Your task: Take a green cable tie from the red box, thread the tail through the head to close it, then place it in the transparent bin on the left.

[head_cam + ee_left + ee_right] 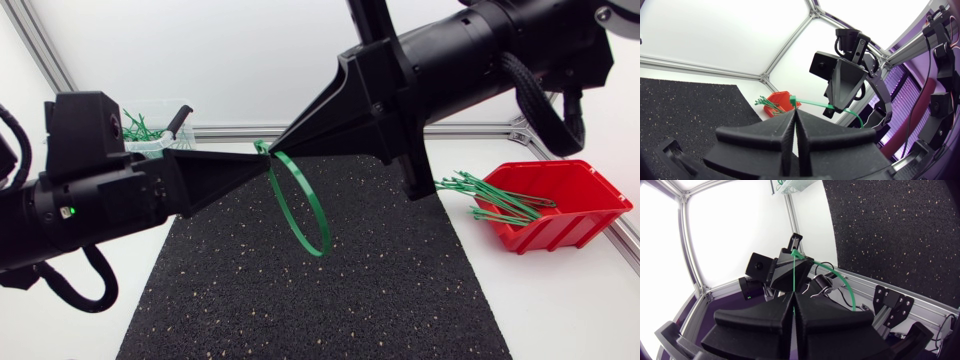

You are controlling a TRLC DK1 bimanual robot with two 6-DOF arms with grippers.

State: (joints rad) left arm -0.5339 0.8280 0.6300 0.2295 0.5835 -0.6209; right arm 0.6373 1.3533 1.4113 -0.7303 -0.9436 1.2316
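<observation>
Status: closing stage, placement outstanding.

- Over the near and middle part of the black mat (pixel 300 300) nothing is found lying; the cable tie (pixel 305 210) hangs above it as a round loop, clear of the surface.
- At the top of the loop the left gripper (pixel 250 155) and the right gripper (pixel 280 143) meet tip to tip. Each pair of fingers is pressed together on the tie – the left at the head end, the right on the strap beside it.
- The tail is judged to be threaded already; how far it has been pulled through cannot be told.
- At the worktop's right edge the red box (pixel 560 235) is seen, spare ties (pixel 495 195) spilling over its rim.
- At the far left corner the transparent bin (pixel 160 145) is half hidden behind the left arm – the drop is still to be made, and the right gripper's hold would have to be given up first.
</observation>
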